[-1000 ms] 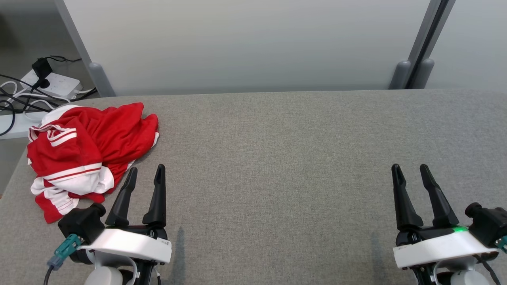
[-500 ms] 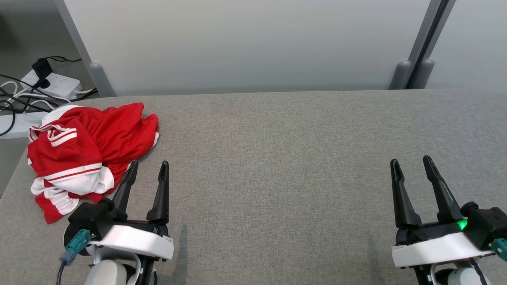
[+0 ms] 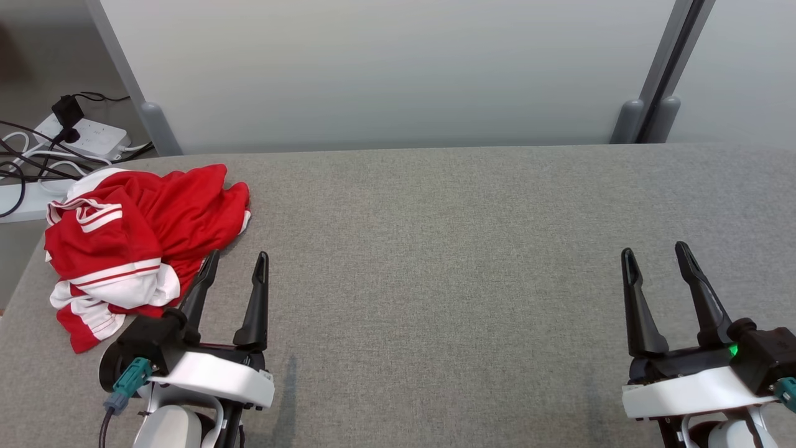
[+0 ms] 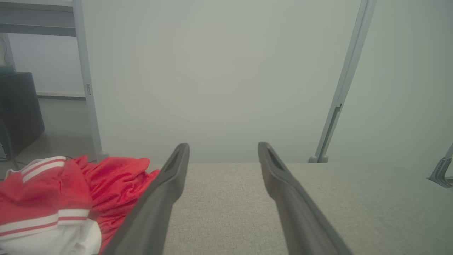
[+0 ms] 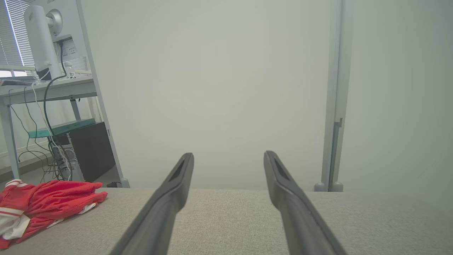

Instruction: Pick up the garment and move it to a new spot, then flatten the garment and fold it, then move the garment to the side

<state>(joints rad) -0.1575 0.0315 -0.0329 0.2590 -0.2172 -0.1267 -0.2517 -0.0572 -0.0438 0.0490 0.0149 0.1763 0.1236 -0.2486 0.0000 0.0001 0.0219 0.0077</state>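
Observation:
The garment [image 3: 134,239] is a red piece with white stripes, crumpled in a heap at the far left of the grey table [image 3: 435,249]. In the left wrist view the garment [image 4: 63,198] lies just left of the fingers, and in the right wrist view the garment [image 5: 42,203] sits far off to the left. My left gripper [image 3: 237,261] stands open just right of the heap's near edge, its left fingertip close to the cloth, nothing between the fingers. My right gripper [image 3: 654,252] is open and empty at the lower right, far from the garment.
Pale partition panels [image 3: 385,68] on grey posts run behind the table's back edge. A white power strip with cables [image 3: 81,134] lies off the table's far-left corner. A desk with a monitor [image 5: 42,39] stands beyond the left end.
The left gripper has crept forward and tilted toward the garment's near edge. The right gripper has risen slightly and turned. The camera has tilted up a little. The garment lies unchanged.

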